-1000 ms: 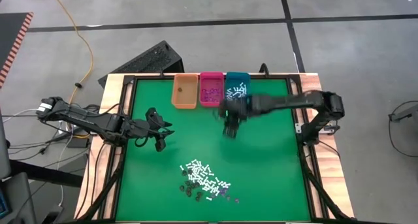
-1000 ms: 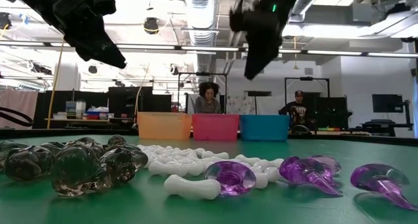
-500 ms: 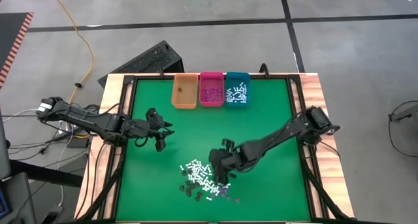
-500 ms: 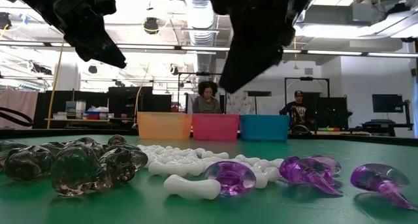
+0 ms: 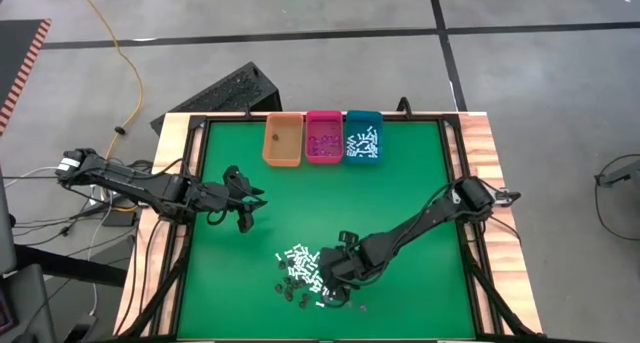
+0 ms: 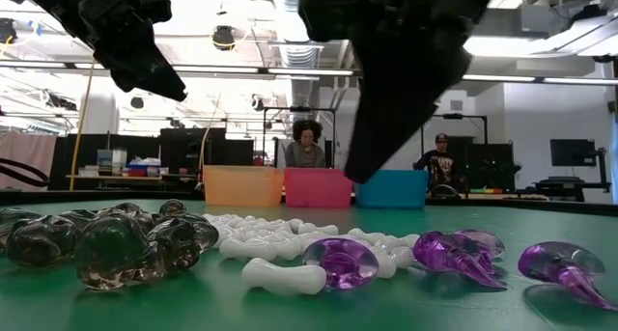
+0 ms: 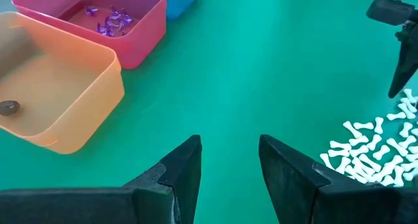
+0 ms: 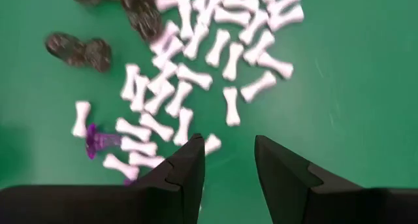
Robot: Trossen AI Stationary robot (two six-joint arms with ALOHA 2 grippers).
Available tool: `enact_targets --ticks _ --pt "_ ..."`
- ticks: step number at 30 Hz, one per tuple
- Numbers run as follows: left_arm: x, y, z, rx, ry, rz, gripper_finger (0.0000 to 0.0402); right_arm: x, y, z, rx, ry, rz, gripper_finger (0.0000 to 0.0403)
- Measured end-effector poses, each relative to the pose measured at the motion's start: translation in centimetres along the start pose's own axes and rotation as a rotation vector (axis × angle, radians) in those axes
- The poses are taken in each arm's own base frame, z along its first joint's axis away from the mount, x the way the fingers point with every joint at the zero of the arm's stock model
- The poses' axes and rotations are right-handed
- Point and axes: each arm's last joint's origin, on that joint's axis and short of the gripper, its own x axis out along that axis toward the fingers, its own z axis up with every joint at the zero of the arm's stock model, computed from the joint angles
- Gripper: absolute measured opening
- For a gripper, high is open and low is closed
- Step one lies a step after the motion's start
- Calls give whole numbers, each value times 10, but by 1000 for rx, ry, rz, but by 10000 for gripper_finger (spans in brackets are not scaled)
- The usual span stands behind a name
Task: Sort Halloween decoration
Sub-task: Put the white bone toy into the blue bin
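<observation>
Your right gripper (image 5: 335, 276) has swung away from the bins at the tabletop's far edge and is now hanging low over the Halloween decoration (image 5: 308, 275), which is lying scattered near the middle of the near edge. Its fingers (image 8: 185, 172) are standing apart, released, with nothing between them and a white bone (image 8: 211, 144) just ahead of the gap. You are looking at bone-shaped white sticks (image 8: 181, 87) whose long axes are pointing every which way, only a few lined up with the gripper; purple bits (image 8: 98, 142) and dark bits (image 8: 78, 49) are sitting at the pile's fringe. Your left gripper (image 5: 245, 211) is hovering near the left edge, well apart from the pile, fingers likewise spread and empty. Orange bin (image 5: 282, 141), pink bin (image 5: 322, 137) and teal bin (image 5: 363, 136) are standing side by side.
</observation>
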Motion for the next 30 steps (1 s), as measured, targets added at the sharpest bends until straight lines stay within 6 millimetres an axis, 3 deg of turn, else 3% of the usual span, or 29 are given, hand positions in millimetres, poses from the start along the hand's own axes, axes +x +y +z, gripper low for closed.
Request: enact_targets --ticks 11,17,24,30 --pt "0 0 0 -21 5 0 144 3 5 -10 48 -17 -39 163" --pt "0 0 -1 -32 11 -4 144 19 8 -15 58 1 -43 163" --pt "0 1 -3 -40 28 4 144 21 9 -17 96 7 -55 163" --pt "0 1 -3 -40 29 4 144 39 12 -21 101 16 -39 163"
